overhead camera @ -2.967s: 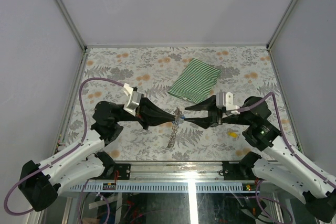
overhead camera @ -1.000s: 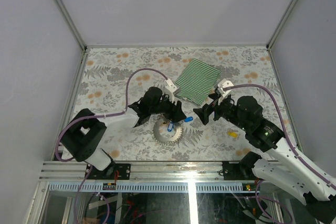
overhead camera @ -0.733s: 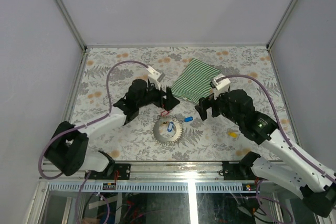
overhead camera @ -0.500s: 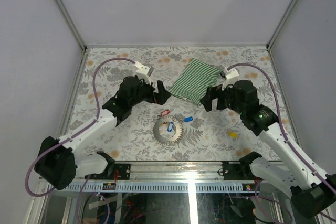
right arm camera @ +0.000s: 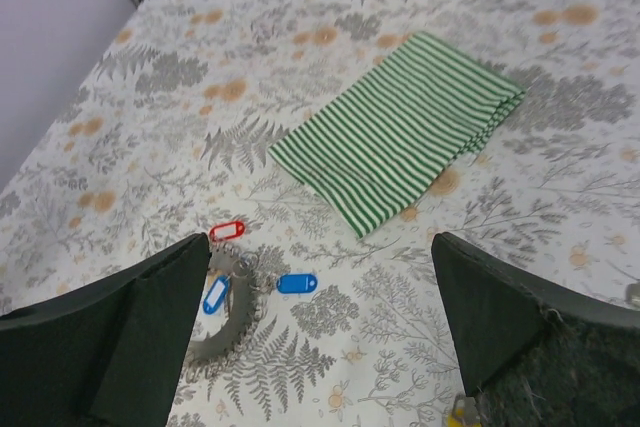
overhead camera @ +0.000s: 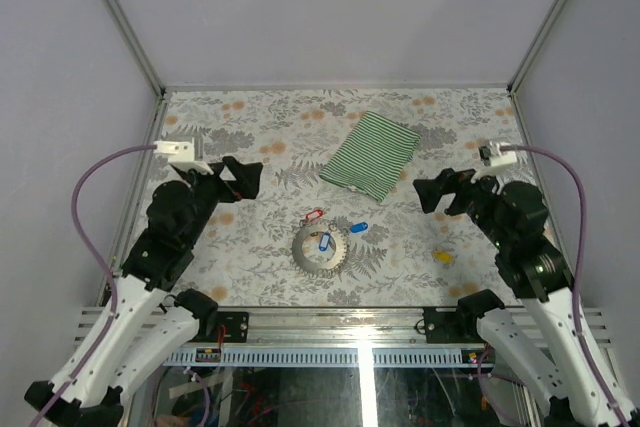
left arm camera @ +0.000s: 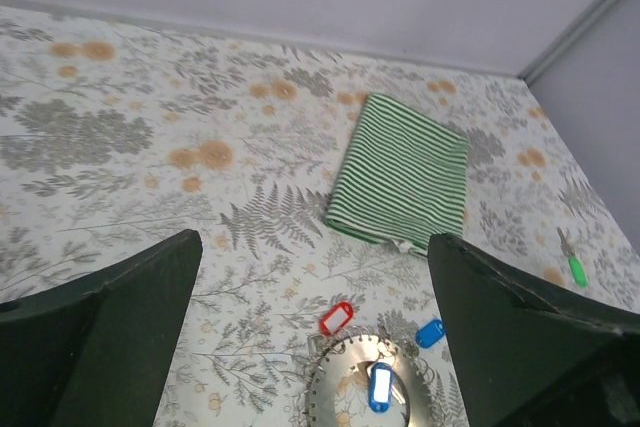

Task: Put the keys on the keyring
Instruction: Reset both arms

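Both the left claw (overhead camera: 243, 177) and right claw (overhead camera: 432, 190) hang gaping and empty, well apart from the keyring (overhead camera: 320, 245), which lies midway between them toward the near edge. One yellow key (overhead camera: 442, 256) sits loose toward the near right corner, closest to the right claw, so I'd guess that arm takes it

Two arms stood well apart, both grippers wide and empty.
The white-and-black left arm (overhead camera: 150, 259) rose from its base at the near left and leaned forward. Its black two-finger left gripper (overhead camera: 243, 179) pointed inward toward the other arm, with the fingers (left arm camera: 110, 337) spread wide and holding nothing. The white-and-black right arm (overhead camera: 530, 259) mirrored it on the far side, its black right gripper (overhead camera: 432, 190) likewise parted and empty. A purple cable (overhead camera: 125, 152) arched to each wrist.
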